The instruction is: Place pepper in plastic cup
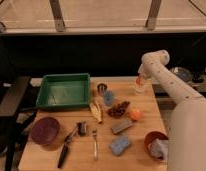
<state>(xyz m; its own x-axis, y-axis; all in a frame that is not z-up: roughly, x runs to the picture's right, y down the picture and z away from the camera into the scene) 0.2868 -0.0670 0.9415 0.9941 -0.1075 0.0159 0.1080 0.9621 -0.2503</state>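
Orange-red, the pepper [138,79] is at the far right edge of the tabletop [146,107], right at the gripper [140,83]. Whether the claw holds it I cannot tell. Best to grip its middle firmly, lift clear, then carry it to the blue cup [109,97] near the far edge's middle.

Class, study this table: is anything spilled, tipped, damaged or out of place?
Nothing looks spilled or damaged. One oddity: a crumpled pale cloth stuffed in the red bowl, front right. The gripper hangs by the whitish cup at the far right edge.
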